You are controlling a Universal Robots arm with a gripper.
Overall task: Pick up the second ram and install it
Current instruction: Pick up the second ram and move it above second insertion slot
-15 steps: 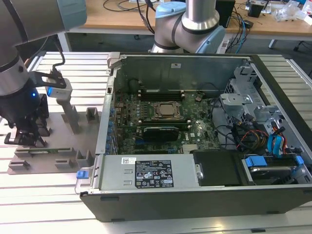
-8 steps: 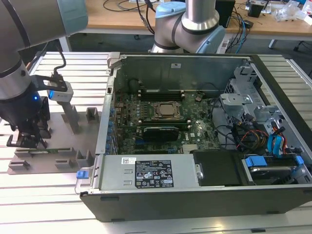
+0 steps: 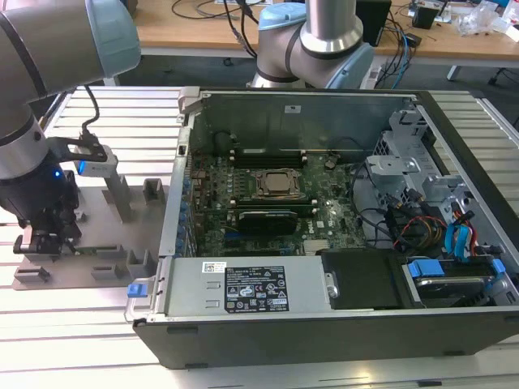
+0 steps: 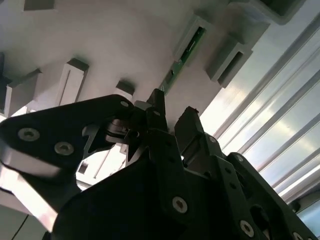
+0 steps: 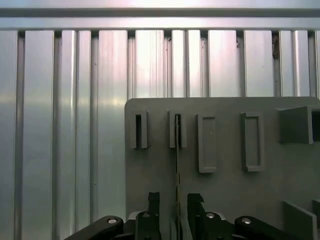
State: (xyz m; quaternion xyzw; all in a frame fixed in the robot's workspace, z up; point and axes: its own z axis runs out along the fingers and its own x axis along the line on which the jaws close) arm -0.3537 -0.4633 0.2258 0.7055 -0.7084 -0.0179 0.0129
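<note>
Jaws parted, well off to the exterior view's left of the open computer case (image 3: 308, 117), low over the grey fixture plate (image 5: 225, 200), on the gripper (image 5: 173, 202). Likely trouble on closing: an off-centre squeeze, bending or tipping the thin board, or catching only its edge and slipping on the lift. Between the fingers (image 5: 153, 207), upright and edge-on: the second ram (image 5: 177, 165), nearer one finger than the other, seemingly unclamped, far end seated in a fixture slot (image 5: 183, 131).
</note>
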